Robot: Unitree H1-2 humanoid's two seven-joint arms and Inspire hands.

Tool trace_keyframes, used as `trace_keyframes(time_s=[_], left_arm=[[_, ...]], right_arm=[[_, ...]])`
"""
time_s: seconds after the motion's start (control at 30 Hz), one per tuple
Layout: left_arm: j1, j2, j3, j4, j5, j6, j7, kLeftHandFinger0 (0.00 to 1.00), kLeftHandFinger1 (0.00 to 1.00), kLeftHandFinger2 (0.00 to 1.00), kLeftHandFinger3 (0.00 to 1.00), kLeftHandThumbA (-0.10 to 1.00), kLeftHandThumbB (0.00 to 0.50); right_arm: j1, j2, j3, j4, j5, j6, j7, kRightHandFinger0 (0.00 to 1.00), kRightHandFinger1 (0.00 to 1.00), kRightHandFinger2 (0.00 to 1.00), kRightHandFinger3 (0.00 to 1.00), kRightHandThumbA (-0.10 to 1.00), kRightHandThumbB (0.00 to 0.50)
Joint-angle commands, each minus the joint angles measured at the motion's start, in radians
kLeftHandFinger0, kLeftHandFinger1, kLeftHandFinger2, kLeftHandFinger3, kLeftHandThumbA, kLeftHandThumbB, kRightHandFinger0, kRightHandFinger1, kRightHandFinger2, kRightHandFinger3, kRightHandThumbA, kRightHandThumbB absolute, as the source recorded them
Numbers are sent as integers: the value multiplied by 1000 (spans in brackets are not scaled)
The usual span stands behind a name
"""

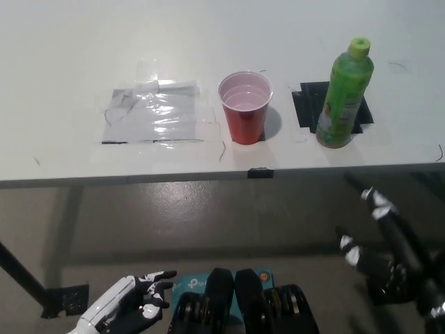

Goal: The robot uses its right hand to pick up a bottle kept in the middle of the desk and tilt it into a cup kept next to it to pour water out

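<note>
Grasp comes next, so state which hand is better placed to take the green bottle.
Right. The black right hand hangs open just below the desk edge, nearly under the green bottle; the white left hand rests low, far across.

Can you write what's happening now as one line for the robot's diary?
stage: before grasp | green bottle: upright on desk, capped | red cup: left of bottle | right hand: open, below desk edge | left hand: resting low

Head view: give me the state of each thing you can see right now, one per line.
Green bottle: upright on the desk, cap on, not held.
Red cup: upright, left of the bottle, apart from it.
Right hand: open, below the desk edge, holding nothing.
Left hand: resting low at lower left, fingers apart, empty.
</note>
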Motion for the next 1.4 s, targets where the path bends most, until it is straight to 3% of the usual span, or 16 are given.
trace_keyframes(time_s=[0.0,0.1,0.13,0.27,0.4,0.57,0.8,0.97,1.23,1.37], left_arm=[[-16,16,10,-33,-15,11,-23,786,918,919,1000,1000,499],[-6,8,9,-36,-11,8,-18,782,915,914,1000,1000,500],[-7,9,10,-32,-10,8,-18,782,914,911,1000,1000,500],[-9,11,7,-29,-10,0,-23,781,917,917,1000,1000,500],[-7,11,5,-31,-6,0,-22,778,913,910,1000,1000,500],[-6,14,2,-39,1,9,-23,782,911,901,1000,1000,498],[-6,19,-3,-42,6,10,-26,780,906,897,1000,1000,489],[-6,25,-22,-40,30,-1,-28,776,896,889,1000,1000,483],[-11,36,-31,-45,32,13,-42,832,938,942,1000,1000,500],[-8,35,-29,-48,31,15,-42,836,936,942,1000,1000,500]], right_arm=[[-104,-21,-65,-7,37,75,24,1000,1000,1000,1000,665,304],[-158,-15,-100,9,33,141,27,1000,1000,1000,1000,827,430],[-206,1,-137,22,53,219,23,1000,1000,1000,1000,891,497],[-265,9,-174,49,31,285,24,1000,1000,1000,1000,999,500],[-332,28,-225,135,33,285,27,1000,1000,1000,1000,1000,500],[-384,65,-243,189,-80,285,48,1000,1000,1000,1000,1000,500],[-481,193,-366,320,-128,285,91,1000,1000,1000,1000,970,500],[-527,238,-434,391,-152,285,91,1000,1000,1000,1000,938,500],[-609,269,-425,502,-193,285,76,1000,1000,1000,1000,969,500],[-647,284,-418,578,-213,285,56,1000,1000,1000,1000,923,500]])
